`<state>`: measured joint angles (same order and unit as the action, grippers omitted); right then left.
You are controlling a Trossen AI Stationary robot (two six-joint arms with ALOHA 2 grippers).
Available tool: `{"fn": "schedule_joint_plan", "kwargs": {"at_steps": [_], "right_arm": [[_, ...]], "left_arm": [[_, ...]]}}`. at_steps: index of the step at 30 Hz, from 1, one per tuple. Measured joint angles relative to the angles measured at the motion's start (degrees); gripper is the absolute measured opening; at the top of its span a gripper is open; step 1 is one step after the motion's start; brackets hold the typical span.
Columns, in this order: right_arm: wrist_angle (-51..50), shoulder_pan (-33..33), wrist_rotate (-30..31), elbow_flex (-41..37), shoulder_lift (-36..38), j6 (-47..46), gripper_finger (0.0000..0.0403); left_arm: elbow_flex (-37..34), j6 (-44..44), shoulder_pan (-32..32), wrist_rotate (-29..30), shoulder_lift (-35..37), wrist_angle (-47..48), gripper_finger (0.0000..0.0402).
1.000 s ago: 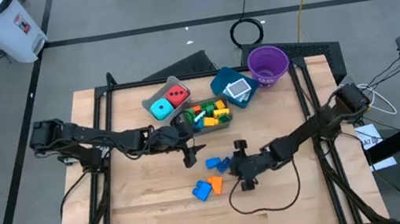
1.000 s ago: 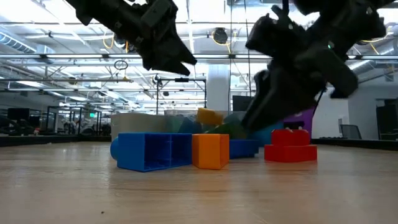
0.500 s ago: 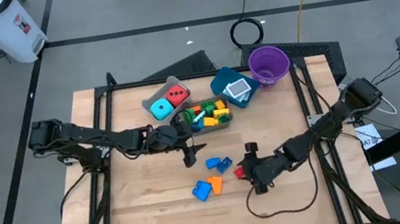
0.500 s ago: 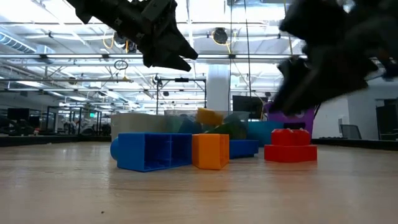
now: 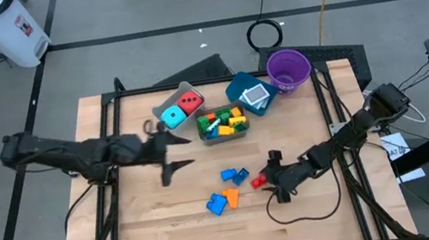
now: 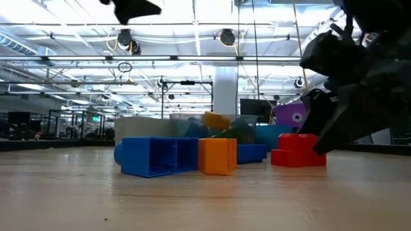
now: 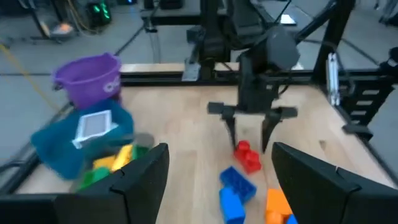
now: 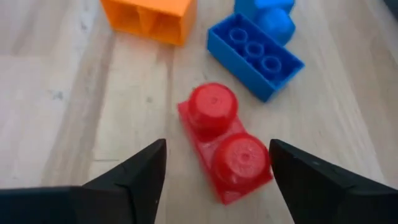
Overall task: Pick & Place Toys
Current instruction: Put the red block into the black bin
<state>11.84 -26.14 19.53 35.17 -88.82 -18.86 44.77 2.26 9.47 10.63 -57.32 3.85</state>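
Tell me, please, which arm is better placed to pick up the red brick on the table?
The right. Its gripper is open with the red brick lying just ahead between the fingers. The left gripper is farther off, near the grey bin.

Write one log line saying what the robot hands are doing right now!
right hand: open, low over small red plastic two-stud brick, not gripping | left hand: open, empty, raised over bare wooden table

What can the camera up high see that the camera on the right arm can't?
Only the high view shows the purple cup, the bins, the cyan die, the red die and the left gripper, open. Only the right wrist view shows the studs on the red brick up close. Both show the red, blue and orange bricks.
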Motion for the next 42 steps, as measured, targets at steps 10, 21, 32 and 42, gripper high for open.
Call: {"fn": "schedule_joint_plan", "kwargs": {"at_steps": [10,21,32,42], "right_arm": [[4.93,1.05,-0.44,-2.38,-0.94,1.46,0.0205],[14.27,5.02,-9.25,-2.35,-7.29,4.84,0.0139],[29.42,6.87,-5.36,-2.11,-1.57,6.86,0.0094],[30.49,23.16,-0.09,3.26,-1.53,13.47,0.0098]], "left_arm": [[-15.98,1.29,1.79,5.97,20.13,-2.59,0.0285],[-22.07,-1.31,1.79,6.01,30.17,-0.83,0.0285],[-24.32,-0.8,1.75,11.77,35.32,1.06,0.0285],[-24.41,1.54,1.75,15.42,35.17,0.41,0.0285]]}}
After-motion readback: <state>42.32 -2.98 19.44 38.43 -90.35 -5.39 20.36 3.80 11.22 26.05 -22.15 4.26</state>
